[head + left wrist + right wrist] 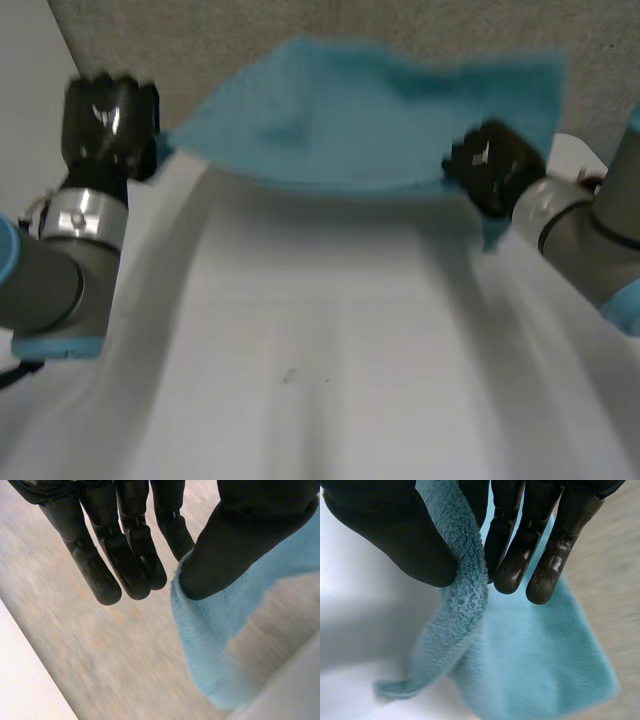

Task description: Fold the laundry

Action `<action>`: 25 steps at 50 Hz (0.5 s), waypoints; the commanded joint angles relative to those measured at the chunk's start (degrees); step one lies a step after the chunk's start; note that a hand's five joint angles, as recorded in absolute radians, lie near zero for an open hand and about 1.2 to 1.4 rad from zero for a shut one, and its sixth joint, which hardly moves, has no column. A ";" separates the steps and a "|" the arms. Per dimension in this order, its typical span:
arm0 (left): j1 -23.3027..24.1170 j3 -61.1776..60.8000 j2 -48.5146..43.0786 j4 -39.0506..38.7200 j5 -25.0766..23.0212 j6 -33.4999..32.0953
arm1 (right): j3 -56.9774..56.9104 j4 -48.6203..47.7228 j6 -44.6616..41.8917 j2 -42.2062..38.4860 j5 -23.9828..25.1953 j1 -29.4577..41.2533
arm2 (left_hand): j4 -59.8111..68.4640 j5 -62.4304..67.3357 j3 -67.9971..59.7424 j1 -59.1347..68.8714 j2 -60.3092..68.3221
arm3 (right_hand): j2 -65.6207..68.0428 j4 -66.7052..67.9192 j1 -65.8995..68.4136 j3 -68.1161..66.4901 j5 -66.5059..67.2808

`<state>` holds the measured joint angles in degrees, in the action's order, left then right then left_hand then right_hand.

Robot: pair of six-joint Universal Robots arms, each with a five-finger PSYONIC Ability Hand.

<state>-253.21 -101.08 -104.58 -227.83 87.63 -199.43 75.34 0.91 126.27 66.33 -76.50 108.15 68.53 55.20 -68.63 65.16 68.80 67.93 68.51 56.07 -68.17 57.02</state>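
Nearest us, the white table (320, 380) runs away toward the far end. The left arm (60, 260) sits at the left edge and the right arm (590, 240) at the right, both reaching to the far end.

Out there, the left hand (108, 118) is up at the far left and the right hand (495, 168) is at the far right, a touch nearer. The blue fleecy cloth (370, 110) is stretched between them, off the table's middle. Its near edge sags in a shallow curve from one hand to the other. I cannot tell whether that edge touches the table.

From the left wrist, the left hand (125, 555) has its fingers straight and close together. Its thumb (235, 545) presses on the cloth (210, 625), pinching the left corner against the finger beside it. The rest of the cloth drops away below the thumb tip.

From the right wrist, it's a pinch too. The right hand's thumb (390, 530) is on one side of the cloth and its straight fingers (540, 565) are on the other. A rolled edge of the cloth (530, 665) runs between them, and the rest of the sheet hangs flat beneath the fingertips. That grip is on the cloth's right edge, close to a corner.

Beyond the cloth, at the far side, is a speckled grey surface (120, 30).
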 commanded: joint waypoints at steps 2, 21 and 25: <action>-2.02 -5.80 -3.70 0.10 -1.41 0.09 | 2.62 2.70 -4.89 -8.23 0.21 -2.24 | 11.47 14.80 -11.37 14.84 11.20 | 2.88 2.30 14.74 -2.64 3.79; -3.43 -6.32 -1.94 0.45 -1.41 0.18 | 26.34 -17.16 35.60 11.80 -0.31 -9.44 | 11.47 14.80 -11.37 14.84 11.20 | -41.87 -42.46 -30.02 42.12 -40.97; -3.52 -6.41 -1.24 0.45 -1.41 0.18 | 27.93 -16.46 39.49 12.42 0.13 -12.26 | 11.47 14.80 -11.37 14.84 11.20 | -38.33 -38.91 -26.47 38.58 -37.42</action>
<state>-256.59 -107.33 -106.83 -227.41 86.22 -199.27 98.81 -15.22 158.51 75.68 -76.75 100.43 68.53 55.20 -68.63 65.16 68.82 24.76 23.72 21.36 -24.30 13.58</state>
